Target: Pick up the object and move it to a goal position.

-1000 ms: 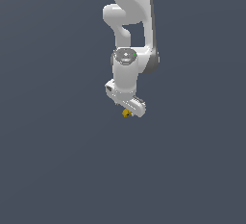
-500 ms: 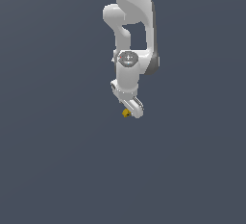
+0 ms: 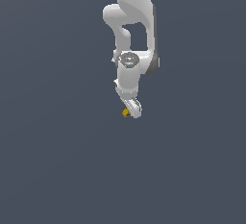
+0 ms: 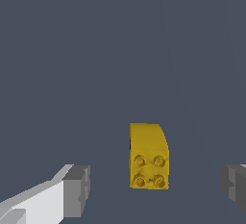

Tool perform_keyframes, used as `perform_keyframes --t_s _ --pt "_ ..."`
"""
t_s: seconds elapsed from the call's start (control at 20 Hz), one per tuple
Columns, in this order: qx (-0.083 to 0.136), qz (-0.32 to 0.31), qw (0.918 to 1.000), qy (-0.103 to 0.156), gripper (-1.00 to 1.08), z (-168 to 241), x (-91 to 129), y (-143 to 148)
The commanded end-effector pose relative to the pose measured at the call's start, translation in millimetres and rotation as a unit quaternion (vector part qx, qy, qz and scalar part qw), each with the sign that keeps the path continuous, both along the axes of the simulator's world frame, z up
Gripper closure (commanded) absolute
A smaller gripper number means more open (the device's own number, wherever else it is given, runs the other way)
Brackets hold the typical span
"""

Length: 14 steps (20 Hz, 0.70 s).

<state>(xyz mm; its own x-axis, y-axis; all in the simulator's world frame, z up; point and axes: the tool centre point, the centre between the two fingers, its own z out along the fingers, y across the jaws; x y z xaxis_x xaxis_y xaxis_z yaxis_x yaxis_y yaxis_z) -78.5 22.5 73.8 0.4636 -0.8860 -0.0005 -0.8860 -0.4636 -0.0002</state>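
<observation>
The object (image 4: 148, 155) is a small yellow-orange brick with four studs at one end, lying on the flat grey ground. In the wrist view it sits between my two grey fingertips (image 4: 77, 189), closer to one of them, with a gap on each side. My gripper (image 4: 154, 189) is open and touches nothing. In the exterior view the object (image 3: 126, 113) shows as a tiny yellow lump with a dark mark, at the tip of the white gripper (image 3: 132, 112), which hangs straight down from the arm and partly hides it.
The white arm (image 3: 130, 31) comes down from the top of the exterior view. Plain dark grey ground (image 3: 57, 160) lies all around, with no other objects, edges or goal mark in view.
The wrist has sunk slightly towards the object. The object has not moved.
</observation>
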Motion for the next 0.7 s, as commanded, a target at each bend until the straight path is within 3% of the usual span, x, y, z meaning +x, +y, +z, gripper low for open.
perform_keyframes --t_s 0.0,0.65 --pt "0.0 -0.009 1.0 0.0 -0.92 -1.3 -1.5 0.3" --pt "0.0 -0.011 0.9999 0.0 -0.92 -25.1 -2.8 0.3"
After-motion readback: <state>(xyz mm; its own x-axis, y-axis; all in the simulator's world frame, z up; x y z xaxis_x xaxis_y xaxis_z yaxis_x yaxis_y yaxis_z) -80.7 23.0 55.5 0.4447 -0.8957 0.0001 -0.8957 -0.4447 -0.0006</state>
